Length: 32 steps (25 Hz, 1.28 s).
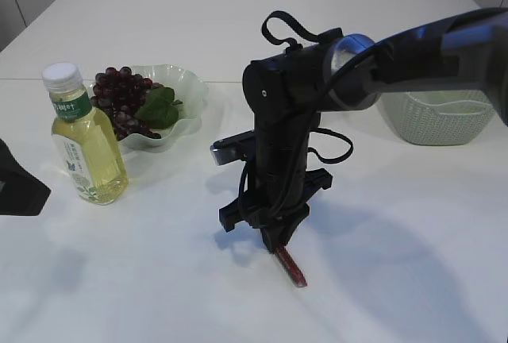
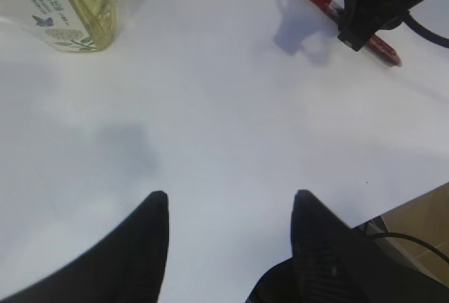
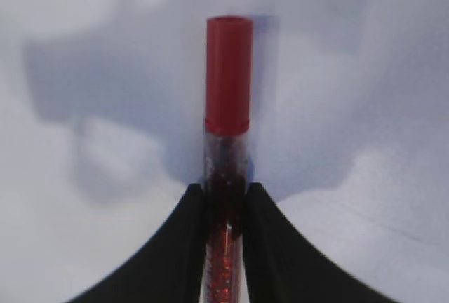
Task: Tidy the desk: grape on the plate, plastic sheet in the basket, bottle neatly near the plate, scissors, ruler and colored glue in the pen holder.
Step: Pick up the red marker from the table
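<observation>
The right claw [image 3: 226,208] is closed on a slim clear tube of red glitter glue with a red cap [image 3: 227,106], its two black fingers [image 3: 175,247] pressing the tube from both sides. The tube lies on the white worktop [image 1: 381,263], near its front middle, capped end pointing away from the wrist. The left claw [image 2: 228,236] stands open above bare worktop, gripping nothing. At the left, a clear plastic bottle of yellow liquid with a white cap [image 1: 83,136] stands upright just beside a wavy pale-green glass plate [image 1: 186,89] holding a dark purple grape bunch [image 1: 119,101]. A pale-green woven basket [image 1: 444,121] sits at the right.
</observation>
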Tool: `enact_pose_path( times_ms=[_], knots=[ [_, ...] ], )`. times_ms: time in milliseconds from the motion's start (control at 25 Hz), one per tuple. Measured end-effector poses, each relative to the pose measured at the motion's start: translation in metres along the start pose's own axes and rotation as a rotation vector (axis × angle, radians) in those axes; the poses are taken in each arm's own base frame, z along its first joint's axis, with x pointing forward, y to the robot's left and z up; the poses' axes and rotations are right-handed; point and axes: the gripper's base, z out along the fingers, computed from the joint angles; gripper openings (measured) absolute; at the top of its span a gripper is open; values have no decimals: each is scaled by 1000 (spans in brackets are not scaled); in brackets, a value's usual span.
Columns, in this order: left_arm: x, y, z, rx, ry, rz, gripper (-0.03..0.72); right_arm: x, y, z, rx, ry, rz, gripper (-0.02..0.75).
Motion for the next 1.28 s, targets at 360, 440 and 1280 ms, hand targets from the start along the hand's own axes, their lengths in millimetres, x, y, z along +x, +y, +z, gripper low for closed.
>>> enact_pose_path(
  times_ms=[360,440,1280],
  knots=[
    [0,0,0,-1,0,0,412,1,0,-27,15,-78,-17,156],
    [0,0,0,-1,0,0,412,2,0,-32,18,-81,-20,156],
    [-2,0,0,4,-22,-1,412,41,-19,-94,77,-424,-41,155]
  ],
)
